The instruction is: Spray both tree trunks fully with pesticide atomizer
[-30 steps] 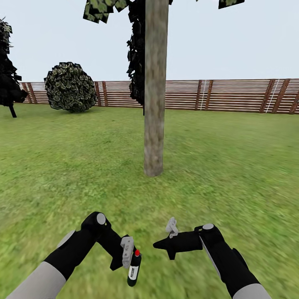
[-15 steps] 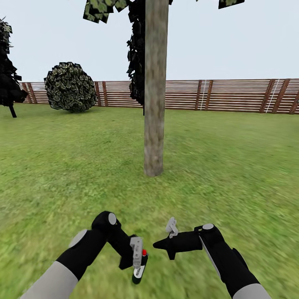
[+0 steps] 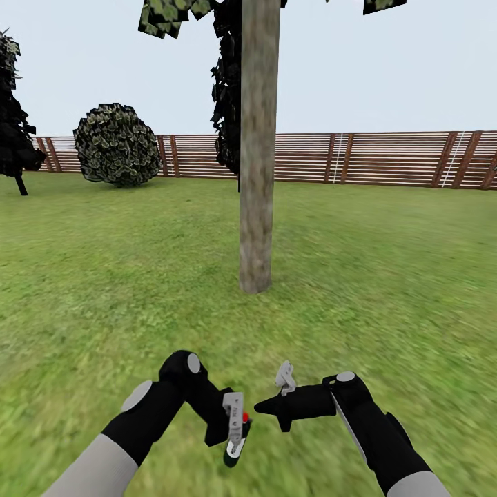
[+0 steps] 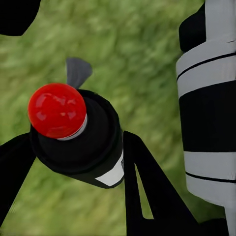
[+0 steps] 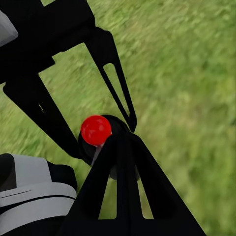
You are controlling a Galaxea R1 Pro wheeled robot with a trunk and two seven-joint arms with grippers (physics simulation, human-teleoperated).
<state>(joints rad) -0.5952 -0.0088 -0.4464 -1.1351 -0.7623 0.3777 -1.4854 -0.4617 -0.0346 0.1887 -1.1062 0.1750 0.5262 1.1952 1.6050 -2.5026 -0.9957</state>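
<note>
Holding the pesticide atomizer low in front of the robot, the left gripper has its two black fingers clamped on either side of the bottle's body, over the floor of grass. Head view gives the layout: bottle hangs roughly upright w/ a slight tilt, red cap up, white label facing the camera. Right gripper sits just beside it, tip pointing at the bottle; can't tell from these pics whether it's wide or narrow.

Left wrist view adds close detail the head view lacks: glossy red ball cap on a near-black cylinder, white label patch on its side, a small grey trigger tab behind the cap, black finger pressed to the bottle wall. Right wrist view looks past a black, triangular open-frame finger at the same red cap & dark bottle, w/ the left gripper's fingers around it.

Surroundings: the garden is a wide, blurry green lawn. One tree trunk stands straight ahead, well apart from both arms: pale grey-brown, mottled, straight column, slightly flared at base. Dark blocky leaves at top. Behind: brown horizontal-slat wooden fence, a round leafy bush & a black conifer at far left. Pale sky above.
</note>
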